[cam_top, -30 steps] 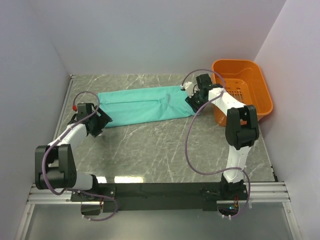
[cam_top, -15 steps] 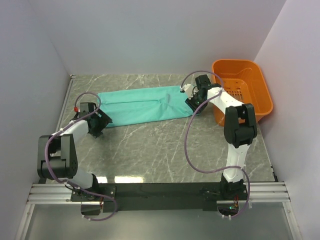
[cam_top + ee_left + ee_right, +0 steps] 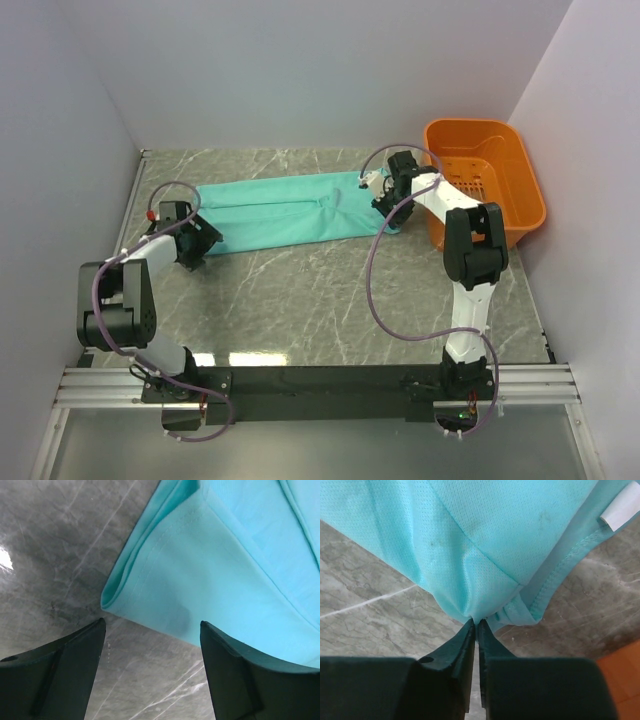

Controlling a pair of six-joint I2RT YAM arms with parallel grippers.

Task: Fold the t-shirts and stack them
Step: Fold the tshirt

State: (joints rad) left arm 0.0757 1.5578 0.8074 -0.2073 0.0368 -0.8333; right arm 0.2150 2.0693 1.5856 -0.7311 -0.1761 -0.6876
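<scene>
The left gripper point(image 3: 152, 665) is hovering, jaws wide and empty, over the end of the t-shirt point(image 3: 285, 210) farthest from the orange basket point(image 3: 482, 126). The shirt is lying on the table point(image 3: 300, 300), and the right gripper point(image 3: 476, 624) is pinching its basket-side corner, jaws squeezed together.

No legible text on the t-shirt point(image 3: 470, 530) or its label point(image 3: 620, 511).

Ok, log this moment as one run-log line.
left gripper: open, at t-shirt hem corner | right gripper: shut on t-shirt near neck label | t-shirt: long folded strip on table
</scene>
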